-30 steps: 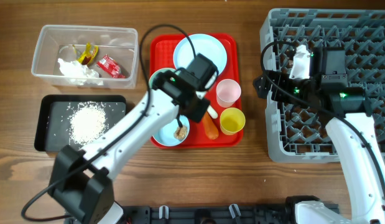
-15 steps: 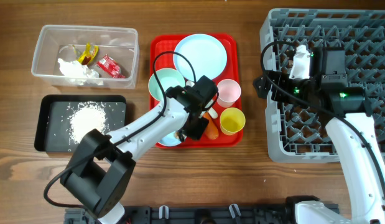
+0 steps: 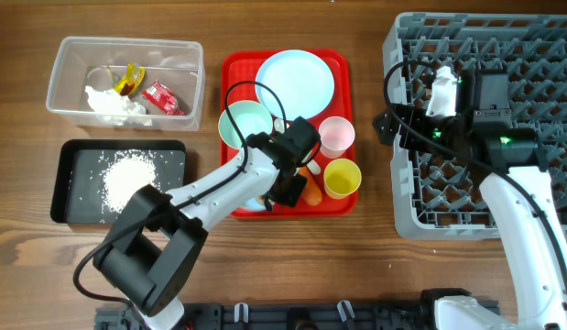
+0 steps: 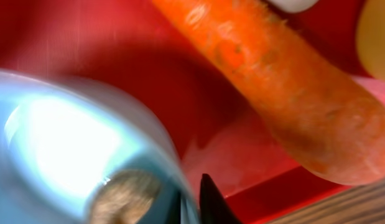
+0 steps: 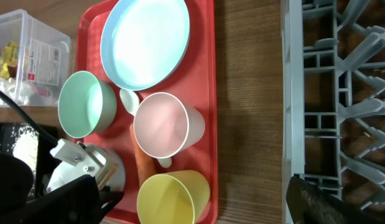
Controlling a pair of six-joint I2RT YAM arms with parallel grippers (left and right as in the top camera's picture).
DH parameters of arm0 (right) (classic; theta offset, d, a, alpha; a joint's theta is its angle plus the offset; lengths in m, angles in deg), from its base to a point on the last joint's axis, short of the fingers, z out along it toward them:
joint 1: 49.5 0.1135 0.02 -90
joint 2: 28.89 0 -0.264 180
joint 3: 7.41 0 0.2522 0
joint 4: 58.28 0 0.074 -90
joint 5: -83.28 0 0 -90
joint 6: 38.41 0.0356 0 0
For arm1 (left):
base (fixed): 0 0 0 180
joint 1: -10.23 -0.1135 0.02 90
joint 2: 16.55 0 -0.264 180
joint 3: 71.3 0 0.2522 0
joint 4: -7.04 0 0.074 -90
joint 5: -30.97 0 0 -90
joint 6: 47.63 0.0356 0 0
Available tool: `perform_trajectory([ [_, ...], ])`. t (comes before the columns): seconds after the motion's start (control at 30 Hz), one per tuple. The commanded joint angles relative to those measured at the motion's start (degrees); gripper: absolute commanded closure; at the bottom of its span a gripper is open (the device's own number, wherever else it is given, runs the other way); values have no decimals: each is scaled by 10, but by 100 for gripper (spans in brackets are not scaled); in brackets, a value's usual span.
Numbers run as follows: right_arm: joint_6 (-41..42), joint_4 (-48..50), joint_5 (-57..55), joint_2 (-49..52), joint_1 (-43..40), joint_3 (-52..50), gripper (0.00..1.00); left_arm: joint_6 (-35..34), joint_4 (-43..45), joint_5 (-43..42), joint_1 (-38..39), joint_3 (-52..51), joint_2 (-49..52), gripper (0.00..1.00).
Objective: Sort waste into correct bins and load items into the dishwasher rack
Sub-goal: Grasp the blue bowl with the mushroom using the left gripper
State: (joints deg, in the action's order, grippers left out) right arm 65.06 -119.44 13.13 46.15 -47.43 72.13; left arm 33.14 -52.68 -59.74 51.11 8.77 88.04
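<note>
Orange carrot (image 4: 285,93) lies on the red tray (image 4: 86,37) just beside the left gripper (image 4: 193,202), whose jaws are pinched narrow on the rim of a pale blue bowl (image 4: 61,143). A small brown food lump (image 4: 120,196) sits inside that bowl, close to the fingertips. The right gripper (image 3: 389,126) hangs wide open and empty at the edge of the dishwasher rack (image 3: 466,202), with the pink cup (image 3: 335,135) and yellow cup (image 3: 343,177) ahead of it.
</note>
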Motion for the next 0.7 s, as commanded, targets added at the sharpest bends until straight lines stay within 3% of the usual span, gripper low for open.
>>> perform_trajectory([
  [0.0, 0, 0, -6, 6, 2, 9, 0, -38, 6, 22, 1, -9, 9, 96],
  [0.17, 1, 0, -6, 6, 2, 9, 0, -55, -2, 27, 0, -3, 7, 96],
  [0.4, 1, 2, -6, 6, 2, 9, 0, -88, -79, 27, -40, 42, -53, 96],
  [0.67, 1, 12, -6, 6, 2, 9, 0, -94, -126, -14, -177, 52, -184, 96],
])
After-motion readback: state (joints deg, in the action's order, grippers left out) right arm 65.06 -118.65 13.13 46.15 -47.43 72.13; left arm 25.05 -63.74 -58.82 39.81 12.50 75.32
